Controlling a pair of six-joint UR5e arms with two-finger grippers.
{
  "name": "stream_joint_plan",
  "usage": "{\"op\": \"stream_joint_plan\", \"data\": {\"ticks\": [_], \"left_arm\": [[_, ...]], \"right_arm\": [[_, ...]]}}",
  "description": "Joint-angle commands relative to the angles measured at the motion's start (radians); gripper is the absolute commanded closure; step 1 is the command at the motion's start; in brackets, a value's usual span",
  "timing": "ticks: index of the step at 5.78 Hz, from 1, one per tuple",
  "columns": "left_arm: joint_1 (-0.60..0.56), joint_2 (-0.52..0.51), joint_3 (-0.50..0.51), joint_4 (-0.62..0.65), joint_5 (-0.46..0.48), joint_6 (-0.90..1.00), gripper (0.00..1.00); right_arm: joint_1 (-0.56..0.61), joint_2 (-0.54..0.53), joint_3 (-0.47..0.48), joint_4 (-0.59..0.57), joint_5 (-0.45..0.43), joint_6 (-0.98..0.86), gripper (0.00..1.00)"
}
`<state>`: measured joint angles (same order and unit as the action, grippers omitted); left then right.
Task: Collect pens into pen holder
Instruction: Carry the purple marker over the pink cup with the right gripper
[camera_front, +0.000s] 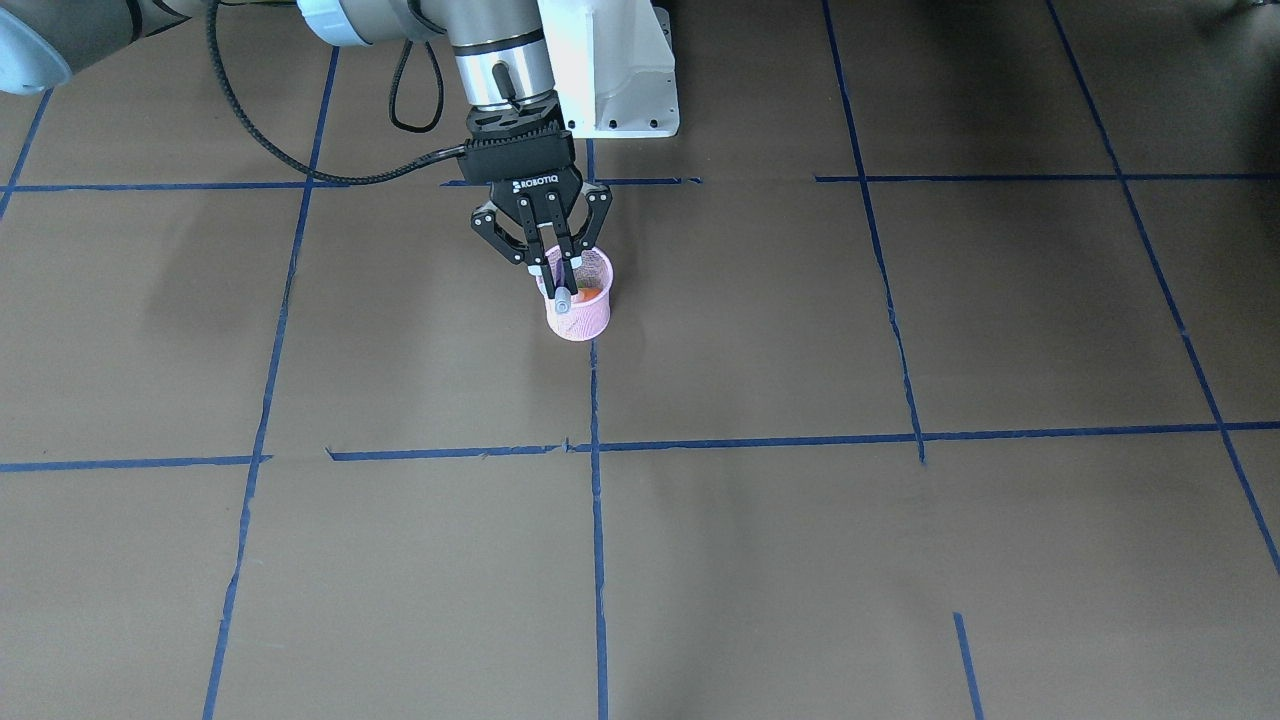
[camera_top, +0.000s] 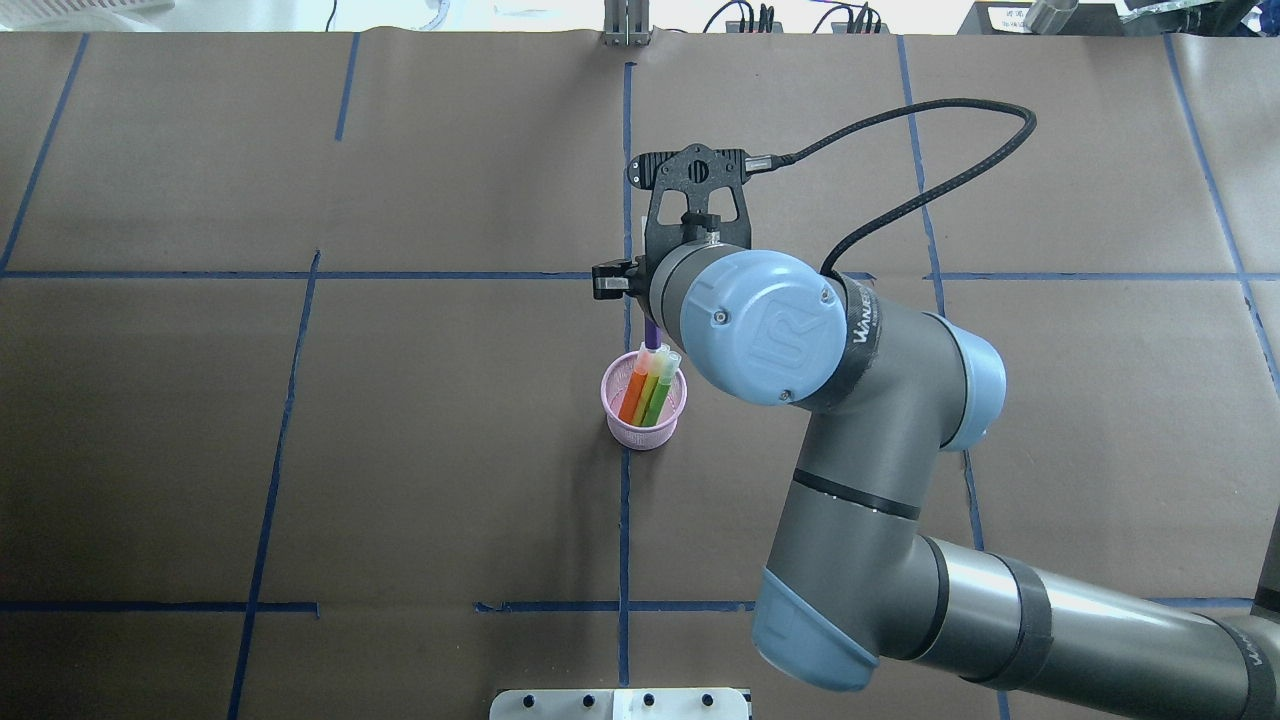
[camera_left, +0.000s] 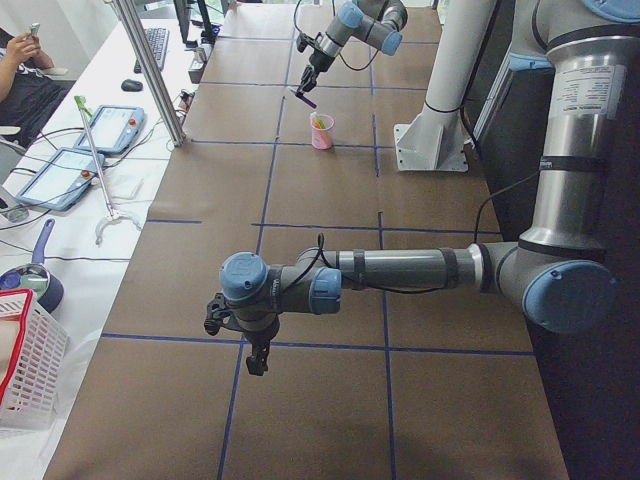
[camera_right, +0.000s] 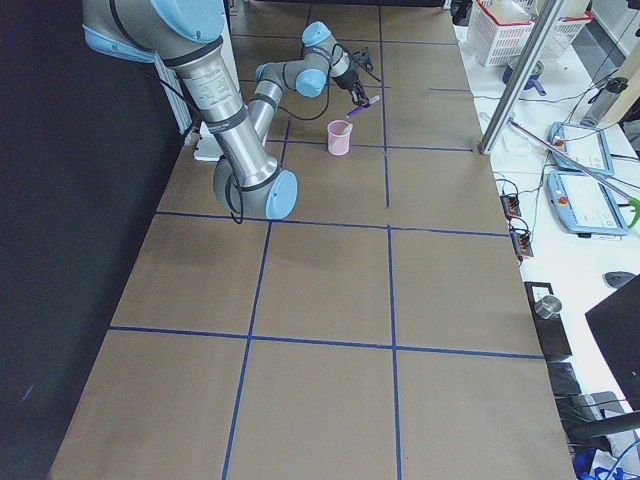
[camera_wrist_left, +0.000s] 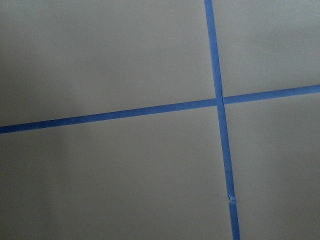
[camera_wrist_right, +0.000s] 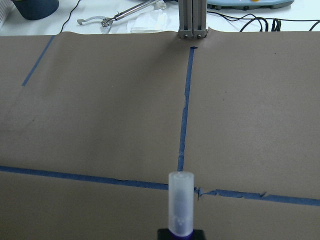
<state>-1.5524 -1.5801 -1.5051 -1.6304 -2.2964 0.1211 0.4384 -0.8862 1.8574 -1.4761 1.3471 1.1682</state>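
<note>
The pink mesh pen holder (camera_top: 645, 425) stands near the table's middle; it also shows in the front view (camera_front: 582, 318). An orange pen (camera_top: 633, 392) and a green pen (camera_top: 657, 398) lean inside it. My right gripper (camera_front: 562, 283) is shut on the purple pen (camera_front: 563, 299) and holds it tilted just above the holder's rim, pale cap pointing away from my base. The pen also shows in the overhead view (camera_top: 652, 333) and the right wrist view (camera_wrist_right: 180, 207). My left gripper (camera_left: 257, 358) hangs over bare table far from the holder; it is open.
Blue tape lines (camera_front: 596, 480) cross the brown table. The white arm mount (camera_front: 625, 70) stands behind the holder. A metal post (camera_left: 150, 70), tablets (camera_left: 108, 128) and a white basket (camera_left: 25, 365) sit along the operators' side.
</note>
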Motion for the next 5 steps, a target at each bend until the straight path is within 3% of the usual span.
{"op": "stream_joint_plan", "data": {"ticks": [1, 4, 5], "left_arm": [[0.000, 0.035, -0.035, -0.002, 0.002, 0.002, 0.00], [0.002, 0.031, -0.035, 0.000, 0.017, 0.003, 0.00], [0.002, 0.028, -0.035, 0.000, 0.018, 0.003, 0.00]], "right_arm": [[-0.059, -0.013, -0.012, 0.002, -0.073, 0.007, 1.00], [-0.124, -0.048, -0.119, 0.178, -0.146, 0.011, 1.00], [-0.125, -0.053, -0.118, 0.180, -0.146, 0.010, 0.98]]}}
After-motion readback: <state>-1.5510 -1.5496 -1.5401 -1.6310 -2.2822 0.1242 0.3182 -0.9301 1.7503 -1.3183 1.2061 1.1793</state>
